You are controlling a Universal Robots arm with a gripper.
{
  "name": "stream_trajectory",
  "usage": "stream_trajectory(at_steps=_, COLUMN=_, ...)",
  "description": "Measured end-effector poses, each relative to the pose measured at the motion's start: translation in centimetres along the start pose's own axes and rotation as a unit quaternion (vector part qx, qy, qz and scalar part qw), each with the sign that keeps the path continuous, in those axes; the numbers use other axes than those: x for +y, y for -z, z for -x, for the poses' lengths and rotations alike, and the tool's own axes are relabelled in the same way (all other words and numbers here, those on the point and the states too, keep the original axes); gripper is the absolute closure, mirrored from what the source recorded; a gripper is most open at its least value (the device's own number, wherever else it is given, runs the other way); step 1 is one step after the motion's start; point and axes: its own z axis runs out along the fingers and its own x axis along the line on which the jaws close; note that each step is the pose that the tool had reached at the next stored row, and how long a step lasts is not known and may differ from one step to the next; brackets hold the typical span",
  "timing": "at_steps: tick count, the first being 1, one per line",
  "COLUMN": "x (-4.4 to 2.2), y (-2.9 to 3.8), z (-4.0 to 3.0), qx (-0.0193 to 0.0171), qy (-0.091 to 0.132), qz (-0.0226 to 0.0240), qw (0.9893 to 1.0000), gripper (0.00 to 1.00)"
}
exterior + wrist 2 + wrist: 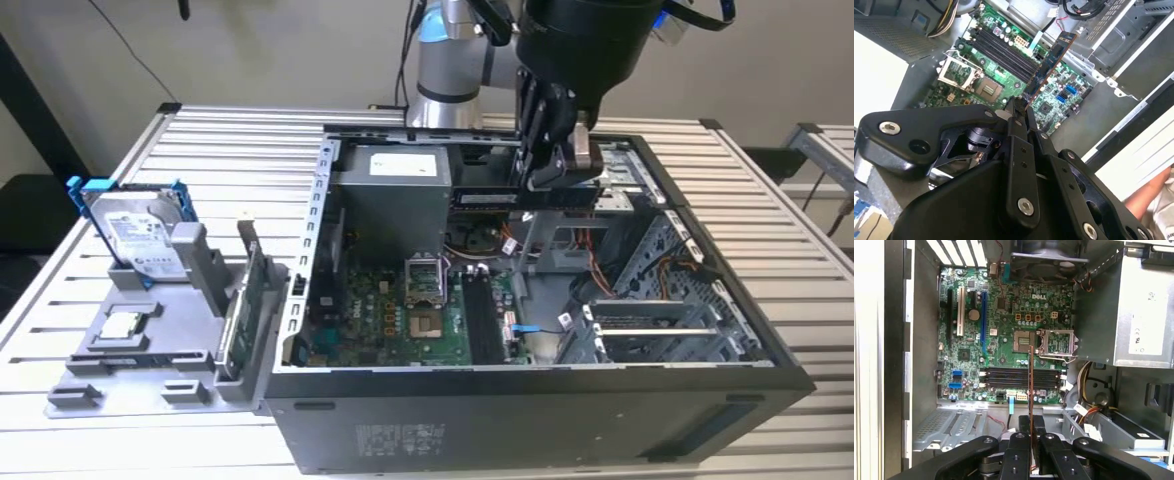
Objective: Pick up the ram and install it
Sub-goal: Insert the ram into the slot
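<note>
Over the open side of the computer case (534, 420), the end effector (561, 172) hangs with its fingers closed on the ram (514, 198), which is held clear of everything inside. Within the case, a green motherboard (380, 320) lines the floor, with a grey power supply (394, 195) at the far end, a metal drive cage (654, 325) toward the exterior view's right, and loose cables (607, 262) between them. On the board, the first wrist view shows the black memory slots (1021, 376), a processor socket (1024, 340) with its metal frame lifted open, and a fan (1046, 262) at the case wall. Beside the case, toward the exterior view's left, a grey holder (134, 372) carries a hard drive (140, 240) with blue rails standing tilted, a green circuit card (240, 310) set on edge nearest the case, and a small square chip (123, 325) lying flat.

Case and holder both rest on a worktop (240, 140) of ribbed aluminium slats. Behind it is a plain pale wall (267, 50), and a second slatted surface (827, 150) stands off past the case on the exterior view's right.

The ram's long axis lies level, running across the case from the exterior view's left to its right, and it stands on its thin edge. In both wrist views the ram reaches out from the end effector above the board; seen from the first wrist view, its line crosses the memory slots rather than following them.
</note>
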Motion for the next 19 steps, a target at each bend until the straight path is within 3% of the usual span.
stream_trajectory(at_steps=8, x=0.0, y=-0.04, z=0.0, qx=0.0005, qy=-0.038, qz=-0.0027, qw=0.9993, gripper=0.85)
stream_trajectory(at_steps=19, x=0.01, y=-0.11, z=0.06, qx=0.0012, qy=-0.091, qz=-0.0063, qw=0.9959, gripper=0.85)
